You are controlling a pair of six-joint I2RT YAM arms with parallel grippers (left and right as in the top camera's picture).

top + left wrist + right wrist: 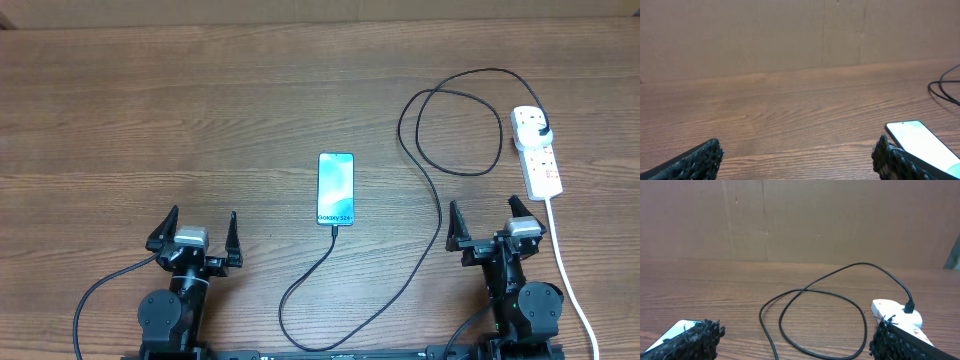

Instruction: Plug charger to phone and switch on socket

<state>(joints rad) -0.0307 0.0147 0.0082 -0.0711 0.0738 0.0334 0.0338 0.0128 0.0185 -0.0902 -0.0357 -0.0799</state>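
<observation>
Slim smartphone (336,188) with light blue screen flat at centre of brown wooden table (150,110). Long thin black charger cable (440,212) meeting its near edge, then looping right to a black plug seated in the white elongated power strip (537,152). Near the front edge, left gripper (202,214) and right gripper (483,205), all 2 spread wide, grasping nothing.

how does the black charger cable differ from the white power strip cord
The charger is thin and black; the white cord is thicker. The charger loops across the table to the phone; the white cord runs almost straight toward the near edge. Both join the power strip.
</observation>
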